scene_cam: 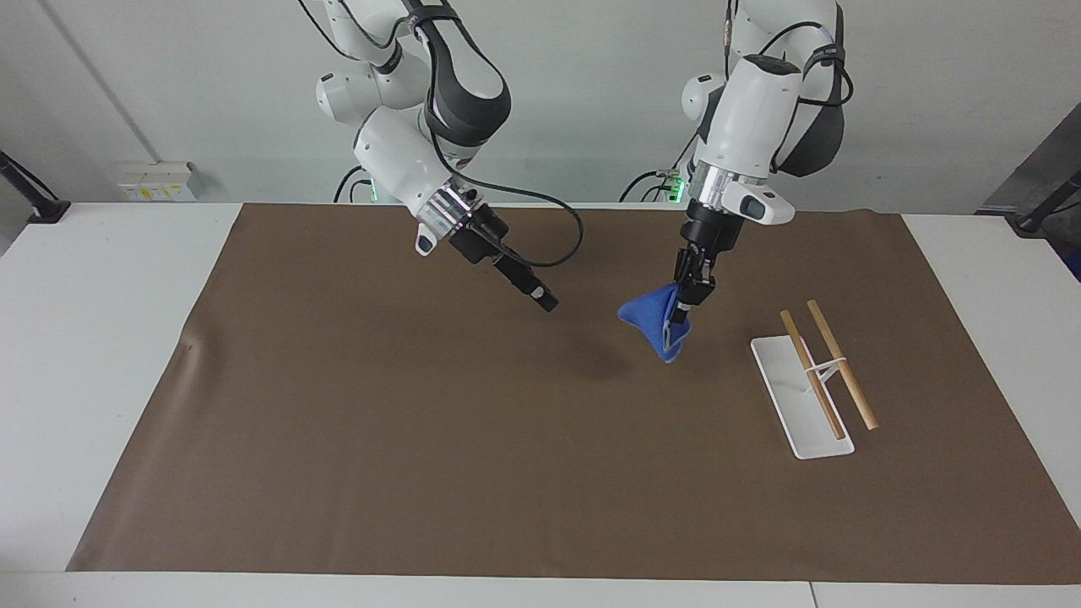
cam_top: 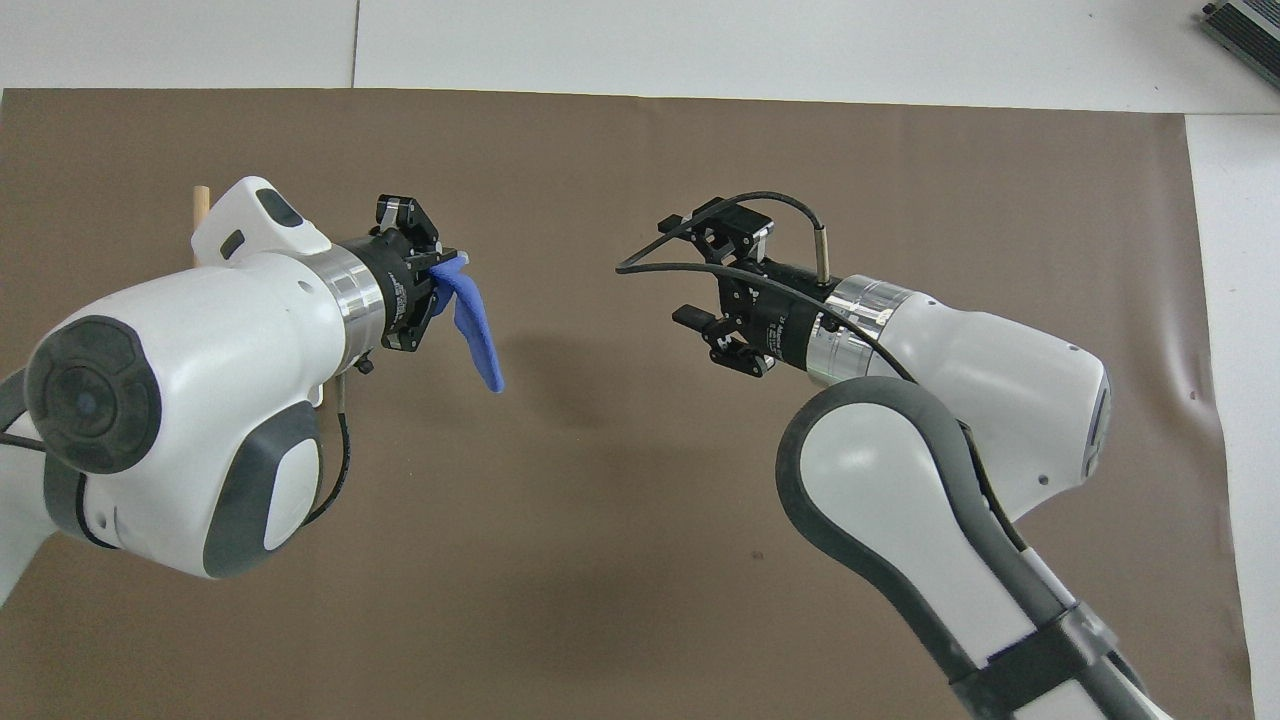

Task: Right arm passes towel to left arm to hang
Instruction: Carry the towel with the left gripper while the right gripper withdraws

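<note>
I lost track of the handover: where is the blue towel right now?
The towel hangs in the air from the left gripper, above the brown mat toward the left arm's end of the table, near the wooden rack; the right gripper is apart from it.

Landmark: rack (scene_cam: 802, 397), standing on the mat (scene_cam: 422, 439) toward the left arm's end of the counter (scene_cam: 84, 338). Mat lies on the counter. Towel (scene_cam: 657, 325) hangs in the air from the left end effector (scene_cam: 681, 314), over the mat just beside the rack, toward the right arm's end from it, clear of it. Right end effector (scene_cam: 547, 302) is up over the mat's middle, well apart from the rack, with the towel between them.
</note>
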Robot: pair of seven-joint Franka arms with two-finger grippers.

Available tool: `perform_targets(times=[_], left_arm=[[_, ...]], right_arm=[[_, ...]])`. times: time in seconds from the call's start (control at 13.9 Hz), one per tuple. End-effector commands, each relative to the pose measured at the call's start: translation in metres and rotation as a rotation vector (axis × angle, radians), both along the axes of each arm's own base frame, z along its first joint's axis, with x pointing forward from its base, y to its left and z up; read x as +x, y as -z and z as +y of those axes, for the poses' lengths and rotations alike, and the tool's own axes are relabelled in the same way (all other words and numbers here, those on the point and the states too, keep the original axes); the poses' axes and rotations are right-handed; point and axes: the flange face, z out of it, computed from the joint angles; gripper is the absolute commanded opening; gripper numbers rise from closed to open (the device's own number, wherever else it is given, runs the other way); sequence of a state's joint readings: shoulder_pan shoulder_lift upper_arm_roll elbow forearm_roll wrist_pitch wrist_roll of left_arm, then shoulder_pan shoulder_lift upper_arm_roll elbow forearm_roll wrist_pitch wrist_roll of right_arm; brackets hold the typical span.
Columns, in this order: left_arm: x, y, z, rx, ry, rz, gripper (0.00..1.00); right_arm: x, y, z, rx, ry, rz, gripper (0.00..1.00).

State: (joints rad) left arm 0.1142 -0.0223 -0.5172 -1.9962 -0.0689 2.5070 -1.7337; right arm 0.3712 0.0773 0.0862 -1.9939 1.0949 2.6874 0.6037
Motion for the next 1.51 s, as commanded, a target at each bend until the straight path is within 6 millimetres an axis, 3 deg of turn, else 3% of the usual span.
perform_targets(times=[0.0,0.14,0.29,0.43,0.58,0.94,1.3,1.44], left_arm=[[0.014,0.003,0.050,0.049,0.004,0.001,0.00],[0.022,0.005,0.079,0.081,0.011,0.003,0.00],[0.026,0.011,0.113,0.122,0.025,0.020,0.00],[0.031,0.019,0.152,0.166,0.051,0.017,0.00],[0.035,0.020,0.180,0.199,0.073,0.007,0.00],[0.045,0.014,0.245,0.316,0.198,-0.045,0.00],[0.045,0.010,0.287,0.368,0.206,-0.060,0.00],[0.045,0.017,0.289,0.367,0.205,-0.055,0.00]], right_arm=[[0.006,0.012,-0.021,-0.230,-0.140,-0.115,1.00],[0.013,0.021,-0.047,-0.381,-0.247,-0.169,1.00],[0.021,0.027,-0.085,-0.504,-0.356,-0.164,1.00],[0.027,0.029,-0.121,-0.734,-0.538,-0.149,1.00],[0.030,0.018,-0.136,-0.898,-0.664,-0.103,1.00],[0.033,-0.059,-0.173,-0.898,-0.705,0.035,1.00],[0.018,-0.125,-0.204,-0.920,-0.693,0.090,1.00],[0.013,-0.146,-0.220,-0.921,-0.702,0.101,1.00]])
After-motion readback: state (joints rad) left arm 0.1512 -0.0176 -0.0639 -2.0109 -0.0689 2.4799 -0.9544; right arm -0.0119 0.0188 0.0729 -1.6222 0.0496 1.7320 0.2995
